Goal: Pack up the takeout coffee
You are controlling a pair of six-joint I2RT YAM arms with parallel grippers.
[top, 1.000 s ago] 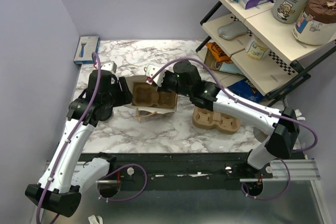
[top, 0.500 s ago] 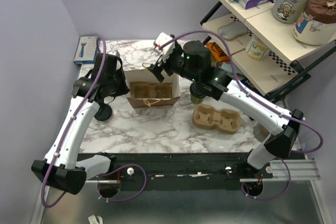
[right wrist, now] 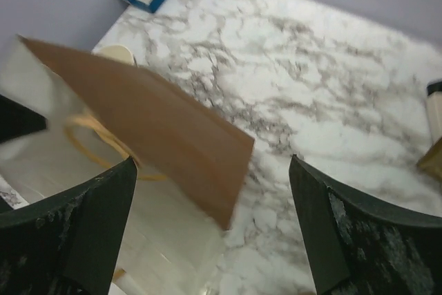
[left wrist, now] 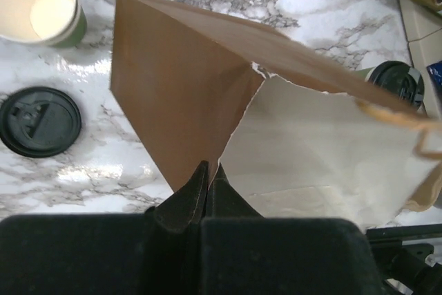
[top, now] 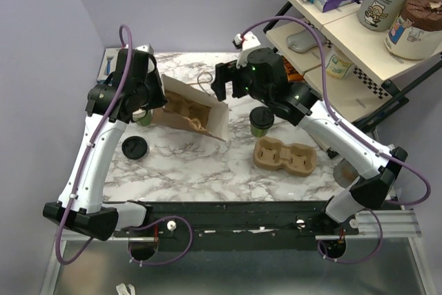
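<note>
My left gripper (left wrist: pixel 209 170) is pinched shut on the rim of the tall brown paper bag (left wrist: pixel 179 101), tilting it; my right gripper (right wrist: pixel 213 164) hangs spread wide, empty, over it. The small dark-green paper takeout coffee (top: pixel 262 122) with its black plastic lid (left wrist: pixel 395 81) stands on the marble table (top: pixel 207 164) beside the bag. Light, crushable, perhaps full: I'd clasp its wall below the lid, gently.

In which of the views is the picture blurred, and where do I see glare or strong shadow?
Right wrist view: the brown paper bag is smeared at its edges, the right gripper's fingers dark and soft. Left wrist view: the bag's pale inside is very bright, with glare on the table beside the black lid. Top external view: sharp, evenly lit, soft shadows only.
</note>
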